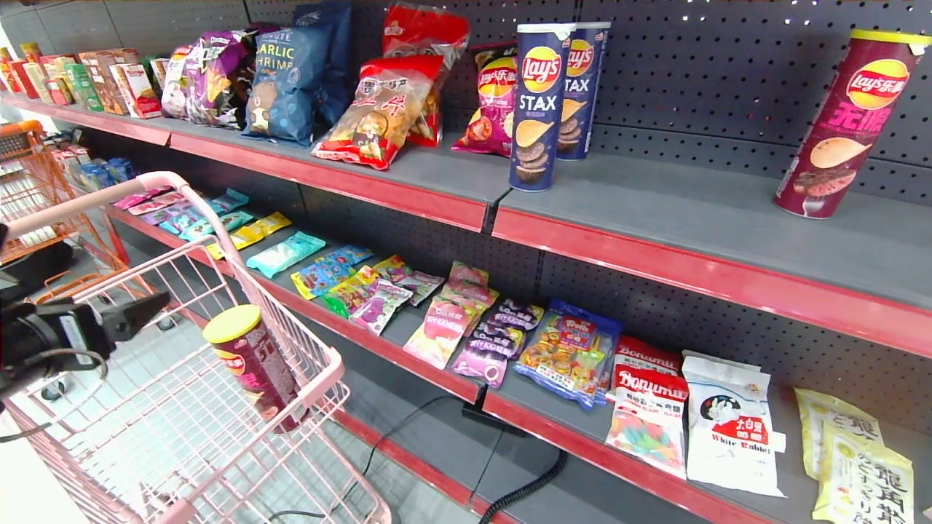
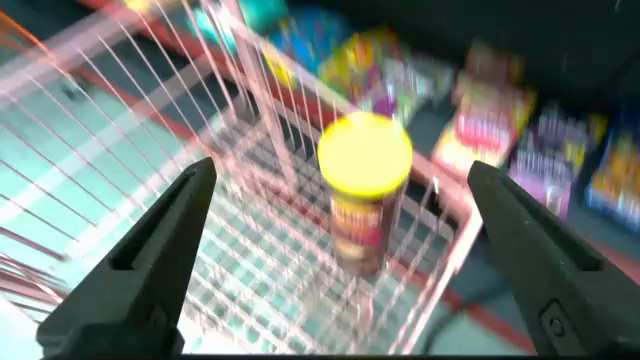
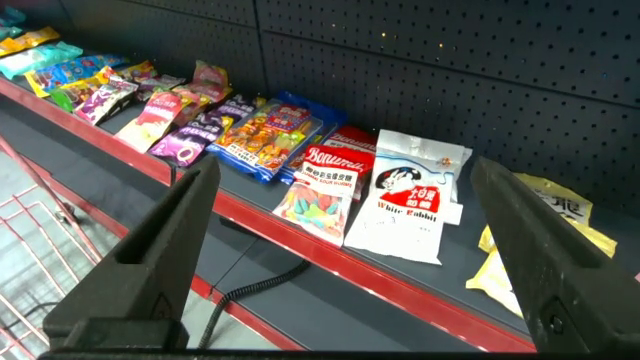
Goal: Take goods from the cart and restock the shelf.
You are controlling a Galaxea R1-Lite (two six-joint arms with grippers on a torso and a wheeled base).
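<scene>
Looking down through the head camera, I take the pink cart [image 1: 325, 372] as my reference. The task's thing, a maroon can with a yellow lid [image 1: 251, 356], stands on end inside the cart, in the corner closest to the shelf [image 1: 699, 273]. I cannot tell whether it touches the wire wall there.

The left fingers [image 2: 160, 260] hang over the cart's basket, on the side away from the shelf. They are spread wide and hold nothing. From the left wrist camera the can sits in the gap between them, farther off and clear of both.

The right fingers [image 3: 150, 260] are also spread wide and bare. They are well away from the cart's wire side, facing the lower shelf level [image 3: 300, 240], where a white bag [image 3: 415, 195] lies flat next to red sweet packs [image 3: 330, 180].

Beyond the cart, the lower level carries a row of flat candy packs [image 1: 444, 327]. Above the cart's height, the upper level holds a second maroon can [image 1: 844, 124] standing alone, farthest from the cart. Two blue cans [image 1: 539, 109] stand nearer to the cart, one touching the other. Chip bags [image 1: 378, 109] lean against the back panel, closer again to the cart. An orange cart [image 1: 36, 189] stands behind the pink cart's handle. A black cable [image 1: 524, 487] lies across the shelf's bottom deck and over its red edge.
</scene>
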